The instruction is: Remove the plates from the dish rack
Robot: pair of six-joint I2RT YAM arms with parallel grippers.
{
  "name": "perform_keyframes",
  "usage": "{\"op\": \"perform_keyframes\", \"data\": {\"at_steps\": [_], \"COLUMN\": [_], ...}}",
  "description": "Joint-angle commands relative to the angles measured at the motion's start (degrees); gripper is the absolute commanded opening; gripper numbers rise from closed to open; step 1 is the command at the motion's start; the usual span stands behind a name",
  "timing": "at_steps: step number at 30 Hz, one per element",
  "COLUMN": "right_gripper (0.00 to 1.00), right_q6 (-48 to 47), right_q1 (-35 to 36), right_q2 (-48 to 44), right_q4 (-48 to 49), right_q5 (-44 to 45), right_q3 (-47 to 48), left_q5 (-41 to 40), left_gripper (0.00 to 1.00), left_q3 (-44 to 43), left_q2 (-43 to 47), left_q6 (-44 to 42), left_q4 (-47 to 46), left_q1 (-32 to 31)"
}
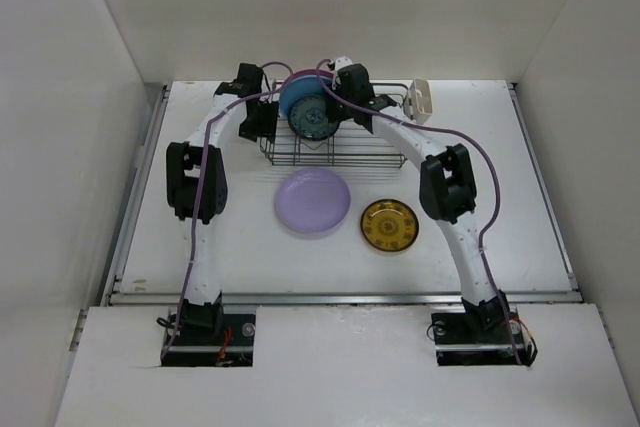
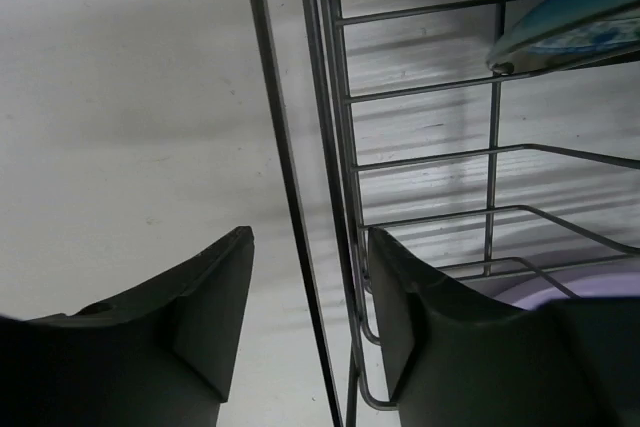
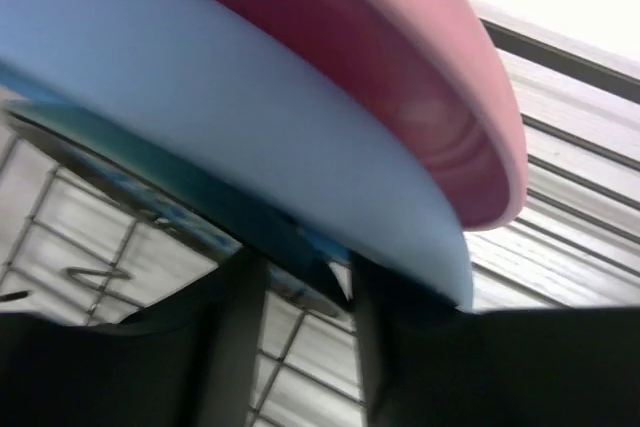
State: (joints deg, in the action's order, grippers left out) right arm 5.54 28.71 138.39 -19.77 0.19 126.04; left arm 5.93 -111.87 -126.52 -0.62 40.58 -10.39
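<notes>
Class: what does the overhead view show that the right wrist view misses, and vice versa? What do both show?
Overhead only: the lavender plate and golden-yellow plate lying flat on the table, and the beige cutlery holder. Right wrist only: the right claw straddling the rim of the teal plate. Both: the teal plate, blue plate and pink plate standing in the dish rack.

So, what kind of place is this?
Probably a robot test cell, not a kitchen: plain white walls surround a white table, two robot arms are mounted at its near edge, and a dish rack stands on it.
</notes>
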Motion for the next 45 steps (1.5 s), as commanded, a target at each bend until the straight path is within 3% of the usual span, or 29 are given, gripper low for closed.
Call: {"op": "perform_keyframes", "data": {"at_steps": [1,2,5,6,13,18,21,25,26,30,34,39,45], "right_gripper": [0.39,0.22,0.01,0.0,0.0,0.0,0.0,0.0,0.0,0.0,0.0,0.0,0.03], "right_q6": [1.4,1.4,-0.88,-1.4,-7.64,-7.65,-6.87,-1.17,0.51,7.37,12.64,20.55,21.71], "right_q1": [0.03,0.03,0.03,0.03,1.79,2.84,2.84,1.44,-0.22,-5.83,-9.98,-13.15,-17.1], "right_q2": [1.27,-0.21,-3.38,-6.17,-19.18,-28.24,-34.57,-43.62,-45.9,-58.46,-63.93,-68.16,-67.55], "right_q4": [4.74,4.74,6.14,7.1,15.28,17.48,14.16,2.22,0.89,-4.74,-7.21,-6.51,-8.53], "right_q5": [1.04,1.04,2.36,3.06,12.11,11.6,7.3,-3.23,-8.83,-17.56,-27.33,-27.96,-25.94], "right_q3": [2.99,2.03,-2.79,-4.38,-14.14,-20.29,-25.65,-34.61,-40.81,-58.2,-72.4,-80.77,-83.32], "left_q5": [0.48,1.0,1.62,2.15,6.01,6.55,8.38,11.1,11.64,14.36,13.32,5.59,9.09], "left_gripper": [0.45,0.33,0.04,0.0,0.0,0.0,0.0,0.0,0.0,0.0,0.0,0.0,0.0], "left_q3": [-0.27,0.25,0.25,0.25,3.68,4.74,5.26,6.05,7.1,11.23,12.38,10.89,11.93], "left_q2": [2.16,2.15,1.63,1.63,2.15,2.68,3.3,3.82,3.82,5.84,5.85,5.85,5.93], "left_q6": [0.54,1.06,2.37,2.38,7.2,11.33,13.19,16.44,17.14,20.66,24.0,25.31,27.16], "left_q4": [-0.68,-0.68,-0.07,-0.06,-0.06,-0.68,-1.28,-1.81,-2.34,-4.45,-4.45,-1.47,-2.17], "left_q1": [-0.07,-0.07,-0.07,-0.07,-0.07,-0.07,-0.07,0.46,0.46,0.99,0.99,0.46,0.46]}}
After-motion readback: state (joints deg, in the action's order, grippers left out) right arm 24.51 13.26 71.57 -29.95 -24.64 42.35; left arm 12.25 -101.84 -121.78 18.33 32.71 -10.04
